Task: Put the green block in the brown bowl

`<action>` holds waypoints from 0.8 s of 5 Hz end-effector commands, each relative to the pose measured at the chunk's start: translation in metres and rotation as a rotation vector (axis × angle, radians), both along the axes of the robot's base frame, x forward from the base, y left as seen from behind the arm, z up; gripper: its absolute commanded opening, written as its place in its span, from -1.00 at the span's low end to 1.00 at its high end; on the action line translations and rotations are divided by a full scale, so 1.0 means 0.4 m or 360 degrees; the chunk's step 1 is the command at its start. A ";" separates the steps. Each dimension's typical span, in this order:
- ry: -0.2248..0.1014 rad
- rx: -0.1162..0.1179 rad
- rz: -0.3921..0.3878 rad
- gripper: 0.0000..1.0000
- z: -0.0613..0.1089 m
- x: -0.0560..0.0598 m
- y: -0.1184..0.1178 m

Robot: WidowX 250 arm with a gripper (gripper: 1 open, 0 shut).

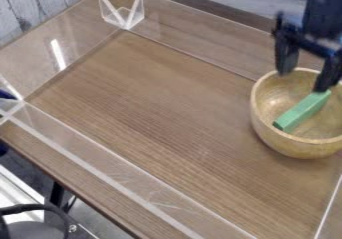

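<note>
The green block (303,111) lies inside the brown bowl (271,129) at the right edge of the table, slanting from the bowl's floor up toward its far wall. Nothing touches the block. My gripper (306,65) hangs above the bowl's far rim, clear of the block, with its two dark fingers (285,55) spread wide apart and nothing between them.
The bowl stands on a wooden tabletop (147,113) enclosed by low clear plastic walls (80,148). A small clear plastic bracket (122,11) sits at the far left corner.
</note>
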State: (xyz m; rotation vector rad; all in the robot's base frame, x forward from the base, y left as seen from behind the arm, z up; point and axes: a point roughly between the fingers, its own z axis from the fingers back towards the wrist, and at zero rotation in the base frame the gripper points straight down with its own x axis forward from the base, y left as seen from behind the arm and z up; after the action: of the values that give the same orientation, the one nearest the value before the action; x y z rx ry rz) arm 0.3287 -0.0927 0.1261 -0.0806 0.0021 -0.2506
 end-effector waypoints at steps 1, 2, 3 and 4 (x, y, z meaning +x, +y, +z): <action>-0.0163 -0.0010 0.0090 1.00 0.117 -0.005 0.059; -0.0166 0.0026 0.0212 1.00 0.159 -0.027 0.130; -0.0149 0.0060 0.0304 1.00 0.169 -0.057 0.228; -0.0113 0.0106 0.0373 1.00 0.156 -0.097 0.329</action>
State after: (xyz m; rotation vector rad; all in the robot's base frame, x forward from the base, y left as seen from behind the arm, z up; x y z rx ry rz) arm 0.2883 0.0385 0.1671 -0.0196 0.0079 -0.0082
